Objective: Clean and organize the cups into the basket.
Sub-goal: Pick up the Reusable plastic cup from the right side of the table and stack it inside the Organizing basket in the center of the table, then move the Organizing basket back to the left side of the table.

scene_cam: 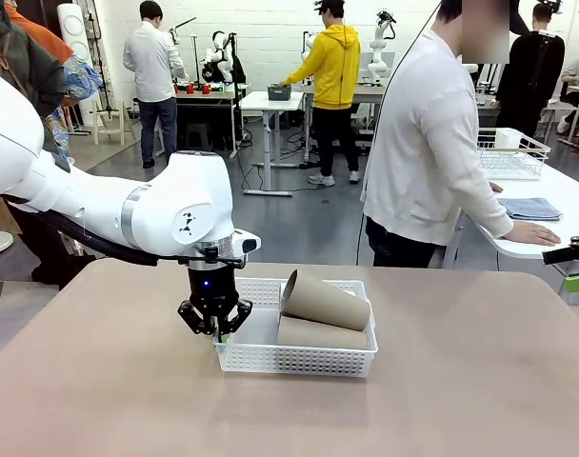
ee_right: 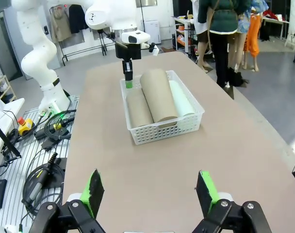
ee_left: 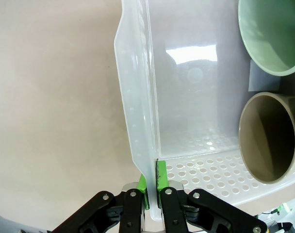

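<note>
A white perforated basket (scene_cam: 289, 360) sits mid-table and holds the cups lying on their sides. Two tan-brown cups (scene_cam: 326, 300) are stacked in it in the front view. The right wrist view shows a tan cup (ee_right: 138, 109), a second tan cup (ee_right: 158, 94) resting on top, and a pale mint green cup (ee_right: 184, 102) beside them. My left gripper (scene_cam: 215, 326) is shut on the basket's left wall (ee_left: 138, 97), near a corner, with the green pads (ee_left: 142, 187) pinching the thin plastic. My right gripper (ee_right: 150, 194) hangs open above the table, well away from the basket (ee_right: 162, 131).
A person in a white top stands at the far side, one hand on a neighbouring table (scene_cam: 547, 205) that holds a wire basket and a folded blue cloth. Cables and tools (ee_right: 40, 141) lie off the table's edge in the right wrist view. Bare tabletop surrounds the basket.
</note>
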